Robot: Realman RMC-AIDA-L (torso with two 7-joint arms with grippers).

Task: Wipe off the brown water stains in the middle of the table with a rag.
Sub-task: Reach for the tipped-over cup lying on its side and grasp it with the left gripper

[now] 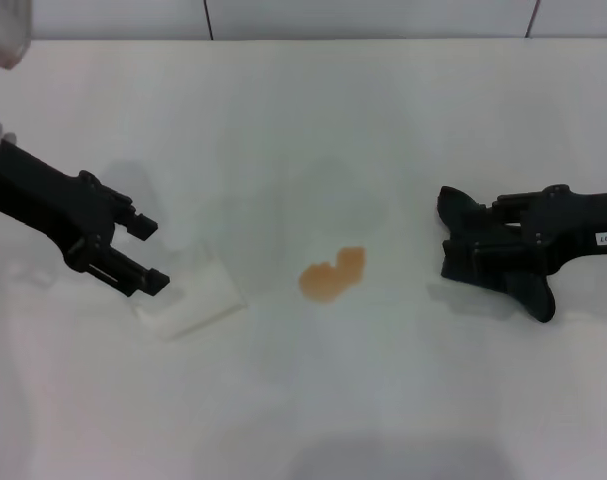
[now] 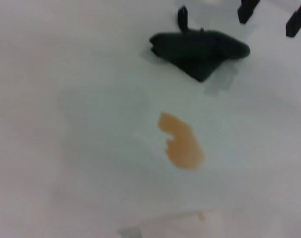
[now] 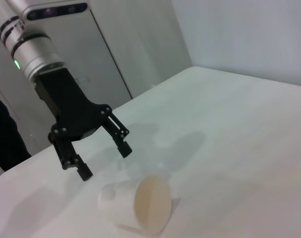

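Observation:
The brown water stains (image 1: 333, 273) are one small orange-brown blotch in the middle of the white table (image 1: 313, 410); the blotch also shows in the left wrist view (image 2: 182, 144). My right gripper (image 1: 470, 240) is low over the table to the right of the stain. It is shut on the black rag (image 1: 533, 292), which bunches round its tip with pointed corners sticking out. The rag (image 2: 200, 47) is held over the table beyond the stain in the left wrist view. My left gripper (image 1: 148, 255) is open and empty, left of the stain.
A white cup (image 1: 188, 295) lies on its side just beside the left gripper's fingers, mouth towards the stain; it also shows in the right wrist view (image 3: 140, 203), under the left gripper (image 3: 103, 158). A wall runs along the table's far edge.

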